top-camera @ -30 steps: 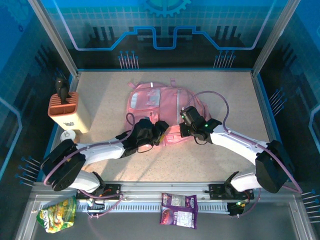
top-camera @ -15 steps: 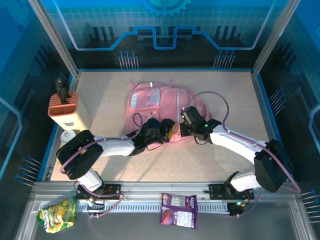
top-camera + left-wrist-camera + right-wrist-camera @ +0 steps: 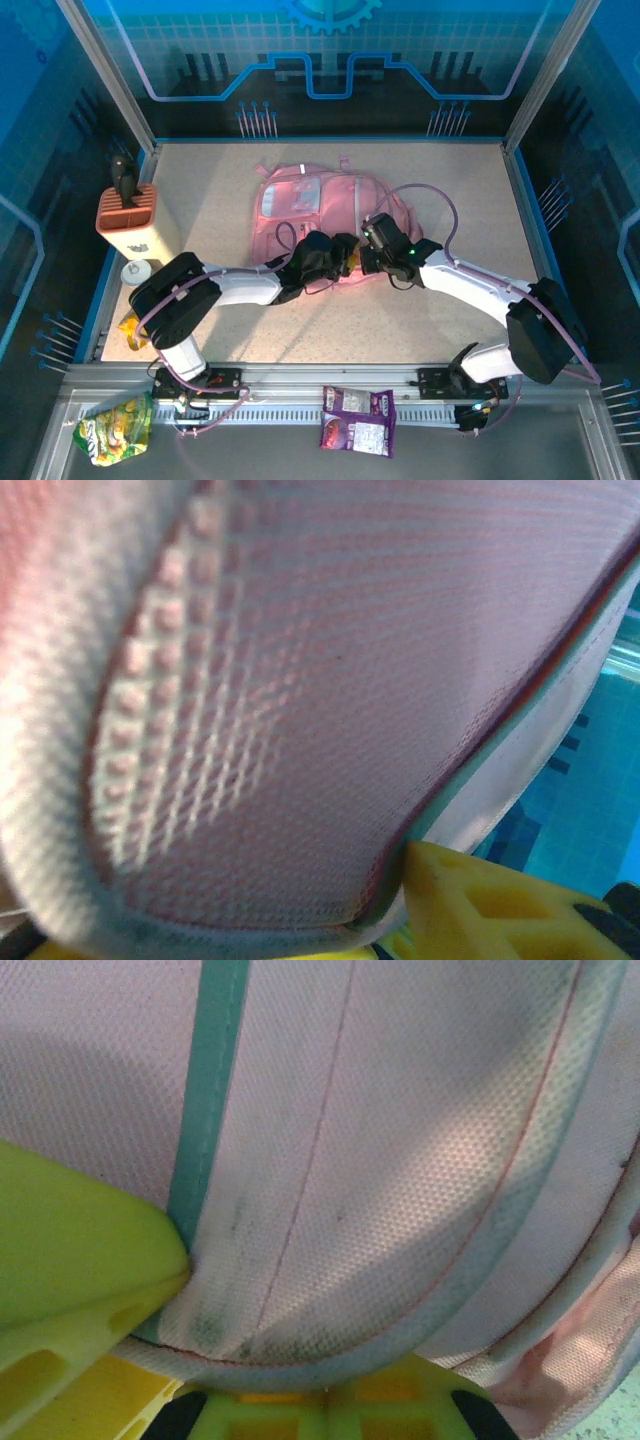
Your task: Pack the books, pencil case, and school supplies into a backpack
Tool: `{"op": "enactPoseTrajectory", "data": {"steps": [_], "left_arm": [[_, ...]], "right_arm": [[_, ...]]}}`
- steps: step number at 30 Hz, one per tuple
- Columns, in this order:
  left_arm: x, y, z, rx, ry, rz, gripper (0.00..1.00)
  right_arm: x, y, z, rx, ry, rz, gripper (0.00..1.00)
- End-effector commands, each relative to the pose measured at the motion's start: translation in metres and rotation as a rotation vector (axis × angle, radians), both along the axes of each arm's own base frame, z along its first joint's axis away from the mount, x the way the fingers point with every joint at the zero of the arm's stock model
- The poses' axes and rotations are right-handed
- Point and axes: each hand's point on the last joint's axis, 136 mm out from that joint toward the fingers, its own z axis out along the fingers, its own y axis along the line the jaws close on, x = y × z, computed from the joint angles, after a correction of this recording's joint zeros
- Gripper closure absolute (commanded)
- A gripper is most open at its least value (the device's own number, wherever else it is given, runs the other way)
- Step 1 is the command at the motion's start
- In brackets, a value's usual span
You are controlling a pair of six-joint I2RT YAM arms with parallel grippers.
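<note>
From above, your view of the right fingertips is blocked by the black wrist housing, so you cannot read their grip from that camera. The left claw [image 3: 340,258] sits at the 6 o'clock edge of the pink backpack [image 3: 305,195], and the right claw [image 3: 368,248] is just beside it at about 5 o'clock on the same edge. The two nearly touch. The bag's near rim is covered by both of them. Through the left wrist camera you get a blurred wall of pink mesh pressed close to the lens. One yellow finger [image 3: 480,905] is cut off at 5 o'clock under the fabric's pale hem, and whether that claw is spread or pinching cannot be told. Through the right wrist camera the yellow fingers [image 3: 70,1250] are pressed together on the backpack's teal-trimmed hem, with the cloth bulging away toward 12 o'clock. The backpack lies flat at the middle of the table [image 3: 470,190], its straps toward 12 o'clock. At 8 o'clock, a yellow-orange scrap [image 3: 130,330] is half hidden under the left arm's shoulder, too covered to identify.
</note>
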Motion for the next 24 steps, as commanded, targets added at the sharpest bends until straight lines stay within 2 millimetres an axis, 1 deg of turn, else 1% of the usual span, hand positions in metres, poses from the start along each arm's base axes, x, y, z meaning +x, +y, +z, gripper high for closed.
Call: {"op": "enactPoseTrajectory", "data": {"steps": [1, 3, 6, 7, 8, 11, 15, 17, 20, 24], "left_arm": [[0.015, 0.002, 0.002, 0.017, -0.011, 0.054, 0.7], [0.017, 0.007, -0.002, 0.053, -0.006, 0.051, 0.79], [0.013, 0.015, -0.005, 0.118, -0.003, 0.04, 0.93], [0.01, 0.017, -0.004, 0.137, -0.005, 0.032, 0.98], [0.009, 0.02, -0.004, 0.151, -0.005, 0.027, 1.0], [0.003, 0.03, -0.002, 0.185, -0.029, 0.001, 1.0], [-0.007, 0.048, 0.004, 0.252, -0.08, -0.057, 1.0], [-0.016, 0.06, -0.001, 0.291, -0.064, -0.094, 1.0], [-0.03, 0.073, 0.001, 0.318, -0.094, -0.153, 1.0], [-0.049, 0.095, 0.003, 0.384, -0.113, -0.24, 1.0]], "right_arm": [[0.002, 0.005, -0.001, 0.025, 0.008, 0.015, 1.0], [0.003, 0.0, 0.0, 0.01, 0.003, 0.006, 1.0], [0.004, -0.01, -0.004, -0.018, 0.017, -0.014, 1.0], [0.012, -0.01, 0.007, -0.011, -0.006, -0.028, 1.0], [0.014, -0.012, 0.008, -0.018, -0.009, -0.037, 1.0], [0.022, -0.022, 0.011, -0.035, -0.021, -0.069, 1.0], [0.035, -0.027, 0.017, -0.021, -0.031, -0.09, 1.0], [0.043, -0.027, 0.022, -0.018, -0.037, -0.091, 1.0], [0.052, -0.029, 0.027, -0.029, -0.049, -0.096, 1.0], [0.06, -0.031, 0.032, -0.025, -0.052, -0.104, 1.0]]}}
